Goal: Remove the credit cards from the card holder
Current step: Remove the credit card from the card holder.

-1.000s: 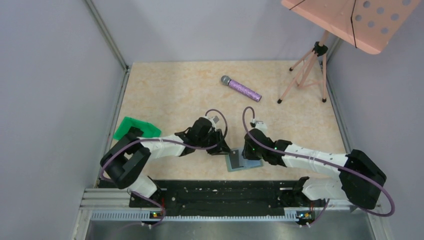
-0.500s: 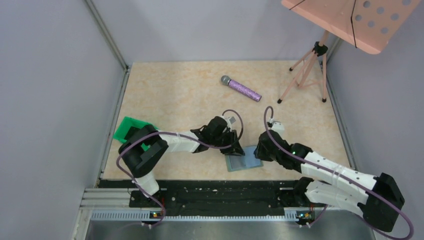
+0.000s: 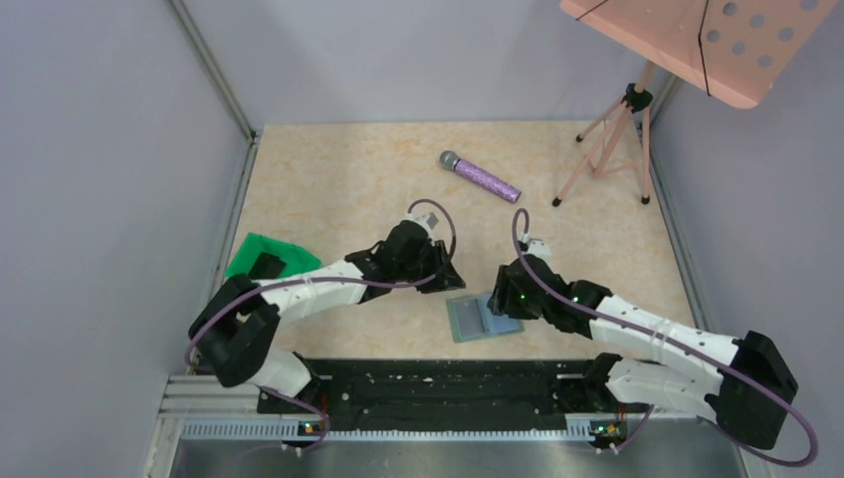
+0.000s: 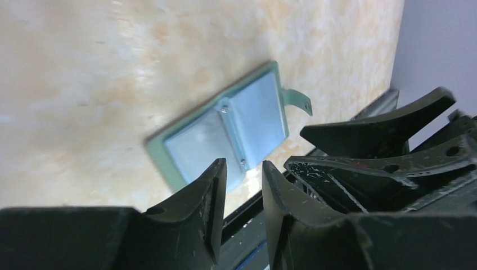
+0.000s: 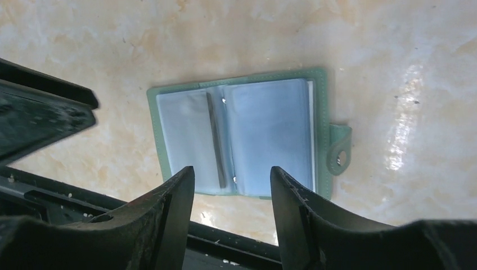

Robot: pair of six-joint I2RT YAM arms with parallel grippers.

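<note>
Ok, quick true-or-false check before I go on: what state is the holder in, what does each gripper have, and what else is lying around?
1. The card holder lies open on the table. True.
2. The right gripper is clamped on the holder. False: its jaws stand apart and hold nothing.
3. The left gripper is shut on something. False: there is a gap between its jaws with nothing in it.
4. A purple microphone lies on the far part of the table. True.
5. The green sheet touches the holder. False: it lies at the table's left edge, well apart.
</note>
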